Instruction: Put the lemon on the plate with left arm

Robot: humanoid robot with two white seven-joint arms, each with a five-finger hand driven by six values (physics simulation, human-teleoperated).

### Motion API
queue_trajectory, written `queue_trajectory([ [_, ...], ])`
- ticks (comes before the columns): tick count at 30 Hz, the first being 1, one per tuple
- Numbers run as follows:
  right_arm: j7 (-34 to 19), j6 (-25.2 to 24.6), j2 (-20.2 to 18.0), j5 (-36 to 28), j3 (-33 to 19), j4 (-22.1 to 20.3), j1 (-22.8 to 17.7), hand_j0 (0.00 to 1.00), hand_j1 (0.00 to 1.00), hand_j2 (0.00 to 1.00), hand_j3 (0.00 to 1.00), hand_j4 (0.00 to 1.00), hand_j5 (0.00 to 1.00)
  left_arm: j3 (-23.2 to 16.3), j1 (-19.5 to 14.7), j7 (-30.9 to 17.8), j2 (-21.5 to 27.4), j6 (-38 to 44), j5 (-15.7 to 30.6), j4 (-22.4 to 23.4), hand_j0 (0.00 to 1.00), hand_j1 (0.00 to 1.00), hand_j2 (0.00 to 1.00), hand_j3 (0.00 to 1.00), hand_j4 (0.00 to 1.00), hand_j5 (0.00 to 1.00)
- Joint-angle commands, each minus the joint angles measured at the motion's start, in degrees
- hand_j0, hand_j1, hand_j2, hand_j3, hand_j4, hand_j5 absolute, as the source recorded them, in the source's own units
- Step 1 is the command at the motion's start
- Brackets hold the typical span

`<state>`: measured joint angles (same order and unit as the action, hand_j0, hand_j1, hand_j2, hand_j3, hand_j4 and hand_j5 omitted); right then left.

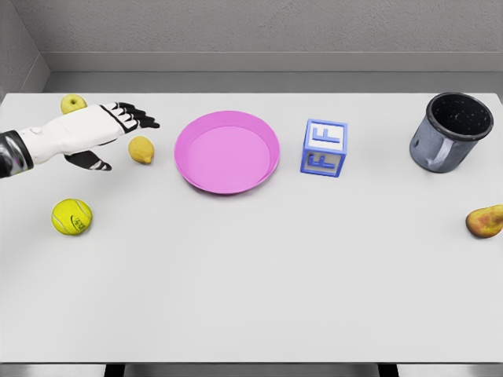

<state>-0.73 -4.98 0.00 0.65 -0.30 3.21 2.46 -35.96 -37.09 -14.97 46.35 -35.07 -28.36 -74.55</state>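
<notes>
One hand at work, open above the table's left side.

Nearest lie the tennis ball (71, 217) at left and a pear (484, 221) at the right edge of the white table (259, 290). Farther back the lemon (141, 149) rests on the table, just left of the pink plate (226, 151) — not on it. The left hand (100, 132) hovers just beside the lemon, fingers spread, holding nothing. Beyond — a lettered block (324, 148), a dark mug (449, 132), a green apple (73, 104).
</notes>
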Motion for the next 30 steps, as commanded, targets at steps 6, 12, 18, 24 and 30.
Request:
queue_trajectory([
  [6,0.0,-0.1,0.0,-0.1,-0.1,0.1,-0.8,1.00,1.00,1.00,1.00,1.00,1.00,-0.6,-0.2,0.0,-0.7,0.1,-1.9,1.3,1.00,1.00,1.00,1.00,1.00,1.00],
  [12,0.0,-0.1,0.0,-0.1,-0.1,0.1,-0.8,1.00,1.00,1.00,1.00,1.00,1.00,-3.9,-5.4,0.2,-5.0,0.1,-4.6,8.0,1.00,1.00,1.00,1.00,1.00,1.00],
  [18,0.0,-0.1,0.0,-0.1,-0.1,0.1,-0.8,1.00,1.00,1.00,1.00,1.00,1.00,-4.5,-7.6,-0.2,-9.4,0.1,-10.0,13.6,1.00,1.00,1.00,1.00,1.00,1.00],
  [24,0.0,-0.1,0.0,-0.1,-0.1,0.1,-0.8,1.00,1.00,1.00,1.00,1.00,1.00,-4.4,-10.1,-6.6,-11.1,0.1,-10.3,18.1,1.00,1.00,1.00,1.00,1.00,1.00],
  [30,0.0,-0.1,0.0,-0.1,0.0,0.2,-0.8,1.00,1.00,1.00,1.00,1.00,1.00,-4.4,-11.0,-6.4,-13.4,0.1,-10.8,19.5,1.00,1.00,1.00,1.00,1.00,1.00],
])
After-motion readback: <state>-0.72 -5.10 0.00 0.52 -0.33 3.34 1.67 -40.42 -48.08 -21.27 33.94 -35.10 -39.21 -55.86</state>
